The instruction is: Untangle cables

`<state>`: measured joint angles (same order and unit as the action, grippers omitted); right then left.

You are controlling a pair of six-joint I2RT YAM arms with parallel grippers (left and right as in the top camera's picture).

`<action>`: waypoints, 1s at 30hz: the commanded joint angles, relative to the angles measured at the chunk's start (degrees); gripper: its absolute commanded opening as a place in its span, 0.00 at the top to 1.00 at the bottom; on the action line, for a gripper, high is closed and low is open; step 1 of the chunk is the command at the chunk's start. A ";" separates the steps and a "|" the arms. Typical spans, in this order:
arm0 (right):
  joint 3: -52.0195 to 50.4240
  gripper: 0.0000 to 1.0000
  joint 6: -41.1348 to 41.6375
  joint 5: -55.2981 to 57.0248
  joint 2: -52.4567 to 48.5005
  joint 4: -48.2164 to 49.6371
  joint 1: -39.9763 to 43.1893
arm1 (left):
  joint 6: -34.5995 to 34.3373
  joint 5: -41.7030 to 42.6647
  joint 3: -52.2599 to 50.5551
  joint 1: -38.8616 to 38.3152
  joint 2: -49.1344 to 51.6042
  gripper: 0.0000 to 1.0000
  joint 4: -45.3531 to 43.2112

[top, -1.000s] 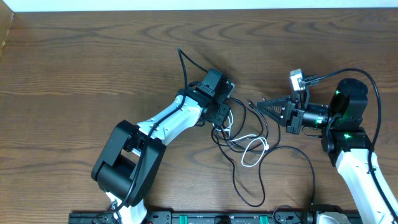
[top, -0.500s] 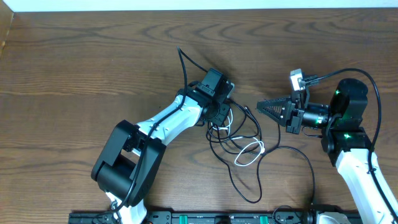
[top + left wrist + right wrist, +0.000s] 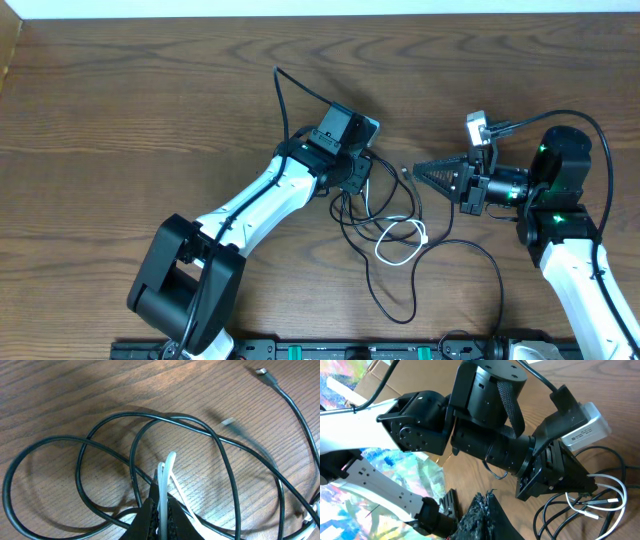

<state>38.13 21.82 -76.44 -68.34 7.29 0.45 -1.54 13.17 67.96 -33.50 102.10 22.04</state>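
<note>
Mid surface [image 3: 120, 90], between the arms: cables [image 3: 390, 232] in a loose knot, barely shifted. Left tool [image 3: 161, 497] freshly pressed together, pinching the white cable [image 3: 167, 462], so probably ready to tug that loop out. Right tool [image 3: 420, 170] pressed together too, seemingly on nothing. Can't trace the crossings with the black cables [image 3: 170, 417] under the left tool.

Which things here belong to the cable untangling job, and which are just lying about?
Part of the job:
- black cables, looped together
- white cable, pinched in the shut left gripper
- right gripper, shut, beside the tangle

Just there:
- wooden table
- thick black arm lead
</note>
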 commanded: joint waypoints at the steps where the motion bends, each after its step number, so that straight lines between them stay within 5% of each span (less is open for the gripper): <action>1: 0.22 0.99 -1.11 -0.20 0.50 -0.33 -0.31 | -0.07 -0.17 1.38 -0.07 -0.66 0.92 -0.48; 12: 0.22 0.99 -1.11 -0.17 0.50 -0.46 -0.31 | -0.04 -0.28 1.40 0.00 -2.14 0.92 -2.51; 30: 0.22 0.99 -1.11 -0.15 0.50 -0.85 -0.31 | 2.12 -5.55 1.38 2.58 -18.08 0.87 -2.54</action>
<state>38.13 21.82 -76.42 -68.34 6.74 0.45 -0.95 12.03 68.10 -31.18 83.74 18.04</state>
